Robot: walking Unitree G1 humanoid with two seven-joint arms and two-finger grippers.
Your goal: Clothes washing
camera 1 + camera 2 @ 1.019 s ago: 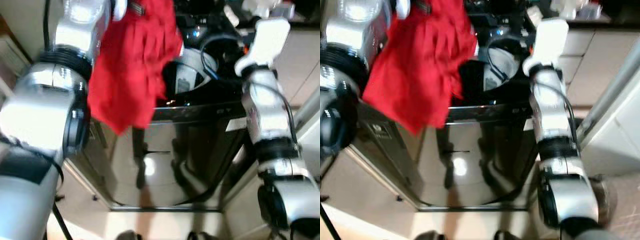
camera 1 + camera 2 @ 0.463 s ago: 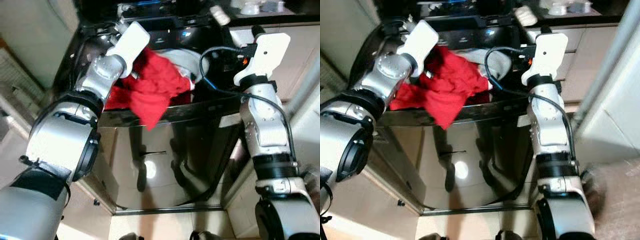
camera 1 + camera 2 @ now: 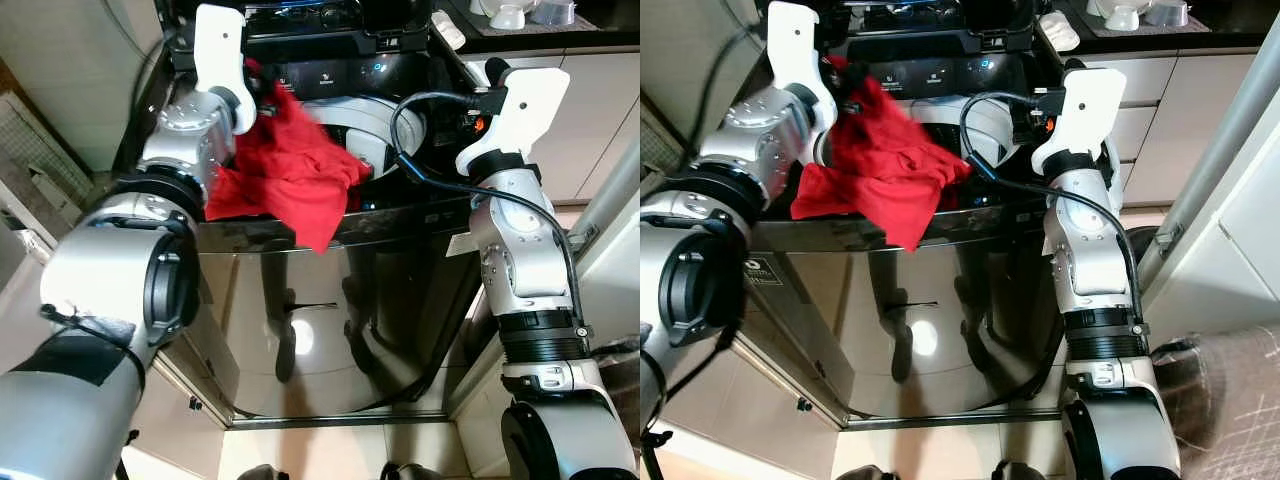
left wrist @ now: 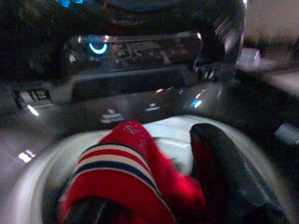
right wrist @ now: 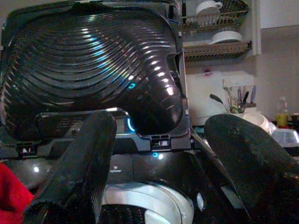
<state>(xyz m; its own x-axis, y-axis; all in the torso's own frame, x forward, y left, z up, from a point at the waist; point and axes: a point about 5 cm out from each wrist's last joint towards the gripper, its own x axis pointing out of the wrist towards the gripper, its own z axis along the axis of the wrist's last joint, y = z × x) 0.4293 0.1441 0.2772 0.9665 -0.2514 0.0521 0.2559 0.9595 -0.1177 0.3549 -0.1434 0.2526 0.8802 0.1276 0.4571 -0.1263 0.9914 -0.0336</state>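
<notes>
One red garment (image 3: 290,180) hangs over the front rim of a single top-loading washing machine (image 3: 330,330), with part of it inside the drum opening (image 3: 975,120) and a corner drooping down the shiny dark front panel. The left claw (image 4: 154,186) grips this cloth near the machine's back left, at about 11 o'clock from the drum. In the left wrist view its two black fingers (image 4: 224,168) are closed around red fabric that has a blue-and-white striped band. The right claw (image 5: 159,163) hovers to the right of the opening, by the machine's right edge, at about 2 o'clock. Its two fingers (image 5: 79,163) are spread wide apart with nothing between them. One raised lid (image 5: 93,65), ribbed and dark, stands upright behind the control panel (image 4: 131,51), where a small blue light glows. Beyond the machine, at 1 o'clock, a worktop (image 3: 520,40) carries two pale bowls (image 3: 508,14). One black cable (image 3: 420,170) loops from the right arm.
</notes>
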